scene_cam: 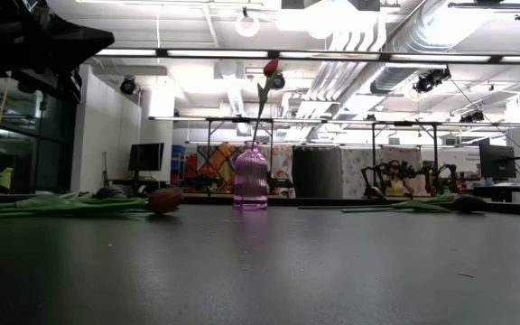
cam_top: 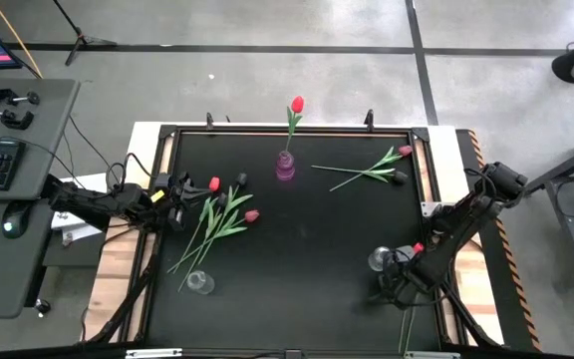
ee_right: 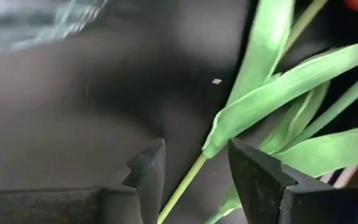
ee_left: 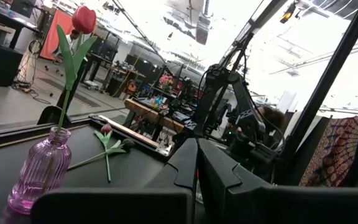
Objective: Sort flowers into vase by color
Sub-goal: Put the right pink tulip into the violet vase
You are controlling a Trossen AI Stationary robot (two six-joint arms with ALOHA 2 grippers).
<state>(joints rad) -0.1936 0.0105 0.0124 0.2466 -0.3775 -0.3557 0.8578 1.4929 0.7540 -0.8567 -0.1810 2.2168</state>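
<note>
Right tool (ee_right: pixel 194 168) agape — tulip stem (ee_right: pixel 180 186) between

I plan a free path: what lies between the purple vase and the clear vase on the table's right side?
Nothing. The high view shows only bare table between the purple vase and the clear vase.

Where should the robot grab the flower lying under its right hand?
Best on the bare green stem, just below the leaves, coming straight down from above. The flower looks to lie flat on the black table, so only the top is free, and the stem is thin enough for the right gripper, whose open fingers already sit either side of it.
</note>
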